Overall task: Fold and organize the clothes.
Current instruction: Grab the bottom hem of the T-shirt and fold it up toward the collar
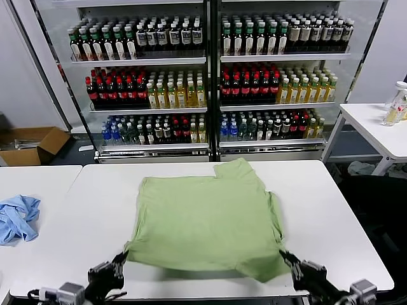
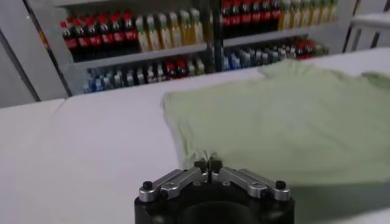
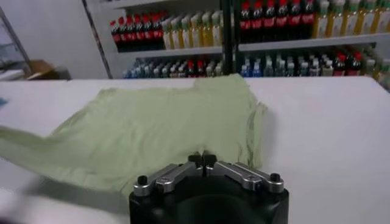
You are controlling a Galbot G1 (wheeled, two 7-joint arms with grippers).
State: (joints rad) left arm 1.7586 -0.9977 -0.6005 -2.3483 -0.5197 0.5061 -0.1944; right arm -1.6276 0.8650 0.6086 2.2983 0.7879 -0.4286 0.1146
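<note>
The light green shirt (image 1: 206, 219) lies spread on the white counter (image 1: 102, 210), back side up as far as can be seen; no collar, buttons or print show. Its far portion carries a narrower flap (image 1: 238, 170) pointing toward the shelves.

The left end effector (image 1: 117, 262) sits at the near edge of the counter, at the shirt's near left corner. In the left wrist view its fingertips (image 2: 208, 165) are pressed together with a small bunch of green fabric caught between them; the rest of the shirt (image 2: 286, 115) stretches away ahead of it and toward the other arm.

The right end effector (image 1: 287, 259) sits at the shirt's near right corner. In the right wrist view its fingertips (image 3: 202, 161) are likewise closed tight on the hem, with the shirt (image 3: 152, 131) extending ahead and across toward the left arm. A fold runs along the shirt's edge just beyond this end effector.

A crumpled light blue cloth (image 1: 18, 216) lies on the adjoining counter, well apart from the left end effector. Stocked drink coolers (image 1: 206, 76) stand behind, and a cardboard box (image 1: 28, 145) rests on the floor.
</note>
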